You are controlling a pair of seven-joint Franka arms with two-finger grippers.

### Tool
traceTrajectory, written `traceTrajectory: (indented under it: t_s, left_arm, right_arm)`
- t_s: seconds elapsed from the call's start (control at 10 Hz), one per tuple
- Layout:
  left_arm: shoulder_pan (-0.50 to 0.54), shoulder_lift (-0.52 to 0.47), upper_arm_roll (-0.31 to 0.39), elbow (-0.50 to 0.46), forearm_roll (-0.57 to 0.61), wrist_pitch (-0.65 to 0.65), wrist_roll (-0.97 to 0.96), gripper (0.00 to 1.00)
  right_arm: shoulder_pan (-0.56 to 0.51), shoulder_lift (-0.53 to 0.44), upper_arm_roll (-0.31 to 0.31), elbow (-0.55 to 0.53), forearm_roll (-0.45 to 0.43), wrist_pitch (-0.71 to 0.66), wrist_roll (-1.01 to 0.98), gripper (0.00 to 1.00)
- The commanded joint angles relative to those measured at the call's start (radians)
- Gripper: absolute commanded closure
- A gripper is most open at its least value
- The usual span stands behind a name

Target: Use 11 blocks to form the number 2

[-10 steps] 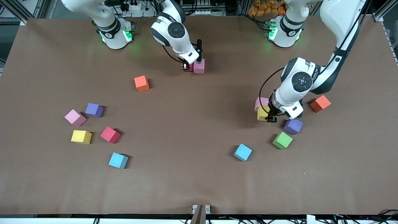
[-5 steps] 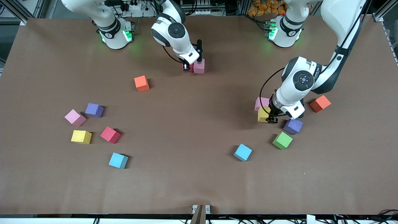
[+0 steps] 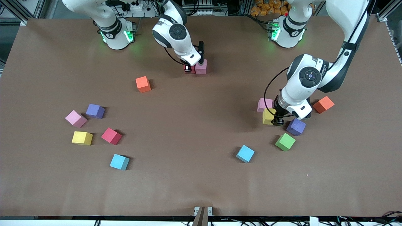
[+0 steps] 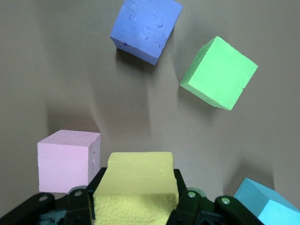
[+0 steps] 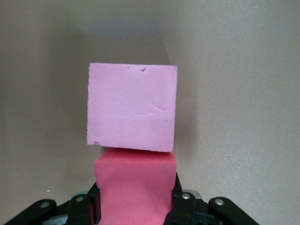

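Yellow block (image 3: 268, 116) sits squeezed in the left hand (image 3: 275, 121), just beside a pink block (image 3: 264, 104) toward the left arm's end of the bench (image 3: 201, 188). Red block (image 5: 135, 180) is held tight by the right hand (image 3: 192, 67), touching another pink block (image 3: 201, 67) near the edge where the robots stand. To do this well, I think each block should be lifted straight and set flush, sides square. Cubes have no long side.
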Motion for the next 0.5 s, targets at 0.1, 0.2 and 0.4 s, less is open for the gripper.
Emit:
traceTrajectory:
  t_s: [0.1, 0.2, 0.4]
  left_arm:
    - [0.004, -0.018, -0.008, -0.002, 0.008, -0.026, -0.018, 1.0]
    - [0.006, -0.018, -0.008, -0.002, 0.008, -0.026, -0.018, 1.0]
    - [0.006, -0.018, -0.008, -0.002, 0.006, -0.026, -0.018, 1.0]
  right_arm:
    - [-0.014, 0.002, 0.01, -0.004, -0.018, 0.009, 0.019, 0.48]
    - [-0.014, 0.004, 0.01, -0.004, -0.018, 0.009, 0.022, 0.48]
    - [-0.014, 0.005, 0.012, -0.004, -0.018, 0.01, 0.025, 0.48]
